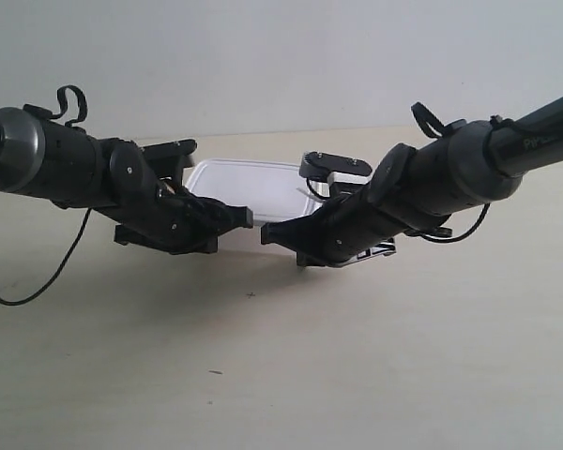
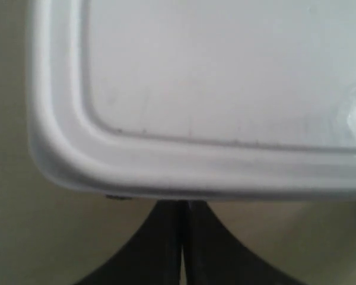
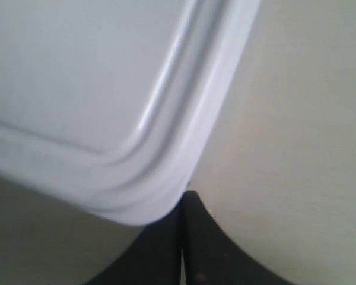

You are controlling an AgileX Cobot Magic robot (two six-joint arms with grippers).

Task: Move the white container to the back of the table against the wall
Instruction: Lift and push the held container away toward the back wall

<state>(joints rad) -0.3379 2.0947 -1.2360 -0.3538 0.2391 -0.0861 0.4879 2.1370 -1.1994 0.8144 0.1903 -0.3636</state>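
Note:
The white container [image 1: 249, 183] sits on the table [image 1: 281, 375], a short way in front of the wall [image 1: 281, 56]. The arm at the exterior view's left has its gripper [image 1: 245, 218] against the container's near side. The gripper [image 1: 266, 234] of the arm at the exterior view's right is there too, its tips apart from the other's. In the left wrist view the container [image 2: 213, 77] fills the upper part of the frame, and my left gripper [image 2: 183, 205] is shut with its tips at the rim near a corner. My right gripper [image 3: 183, 196] is also shut, its tips under a rounded corner of the container [image 3: 77, 77].
A loose black cable [image 1: 19, 281] hangs from the arm at the exterior view's left onto the table. A few tiny dark specks [image 1: 214, 372] mark the tabletop in front. A strip of table shows between the container and the wall.

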